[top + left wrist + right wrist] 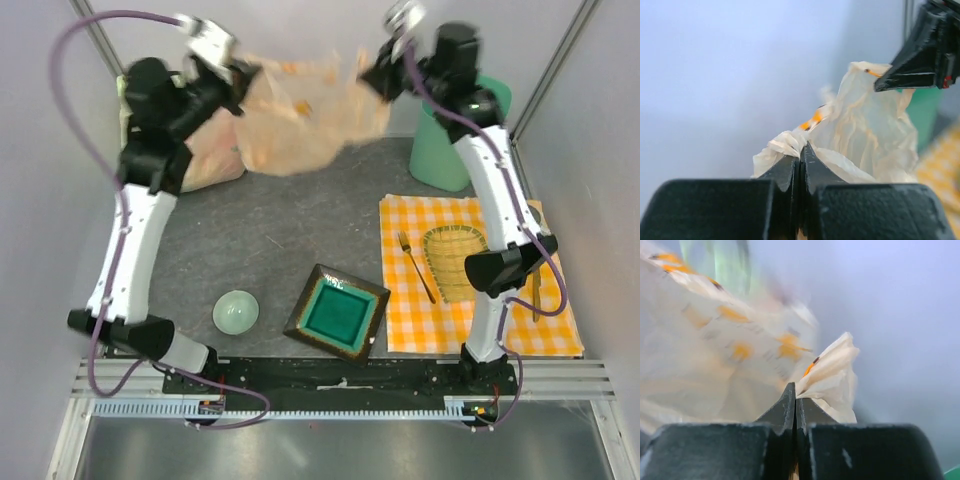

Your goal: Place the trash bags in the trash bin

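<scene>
The peach-cream trash bag (305, 115) hangs stretched in the air between my two grippers at the back of the table. My left gripper (243, 78) is shut on its left end; the left wrist view shows the bag (860, 130) bunched at my closed jaws (801, 150). My right gripper (372, 72) is shut on its right end; the right wrist view shows the bag (730, 355) pinched at my jaws (795, 392). The mint-green trash bin (440, 150) stands at the back right, partly hidden by my right arm.
A yellow-green bag (215, 160) stuffed with orange material lies at the back left. A pale green bowl (236, 311) and a square teal dish (337, 313) sit near the front. A yellow checked cloth (400, 300) at the right holds a fork (416, 267) and a woven basket (455, 262).
</scene>
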